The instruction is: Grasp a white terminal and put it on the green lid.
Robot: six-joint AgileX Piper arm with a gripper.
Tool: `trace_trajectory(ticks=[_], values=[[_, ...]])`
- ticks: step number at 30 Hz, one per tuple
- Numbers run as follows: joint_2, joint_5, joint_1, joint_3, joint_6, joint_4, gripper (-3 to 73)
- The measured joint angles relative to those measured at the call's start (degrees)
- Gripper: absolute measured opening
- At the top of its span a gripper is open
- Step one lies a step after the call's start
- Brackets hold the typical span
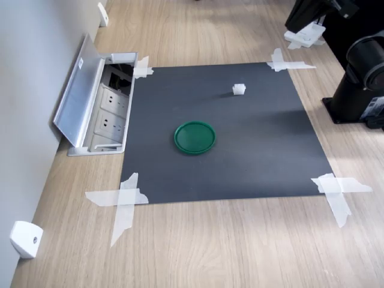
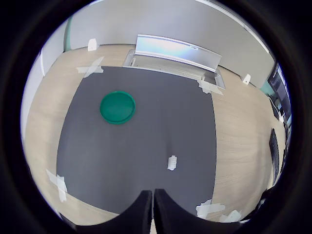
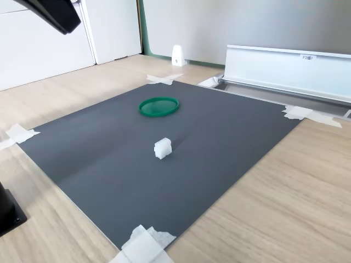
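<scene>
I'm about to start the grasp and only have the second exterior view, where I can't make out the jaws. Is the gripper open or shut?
Observer: Shut. In the wrist view the gripper has its jaws together with nothing between them, and the white terminal lies ahead of it, untouched.
Operator: What's behind that raised metal flap?
Observer: In the first exterior view, an open recessed box with power sockets, set in the wood just off the dark mat.
Operator: And where is the arm's base?
Observer: The arm base stands on the wood at the first exterior view's right, off the mat.
</scene>
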Motion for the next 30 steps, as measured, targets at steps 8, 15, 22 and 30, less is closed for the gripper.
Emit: trace_trajectory(ticks=[8,15,22,30], values=[[1.45,2.82,0.0,0.17,-5.77,1.51,-0.3],[12.47,4.78,0.0,0.71,-8.17,3.17,12.2],[18.84,2.07,0.0,0.71,-10.15,7.07,36.3],[23.8,-0.78,-3.51,0.71,-10.5,5.87,46.0]])
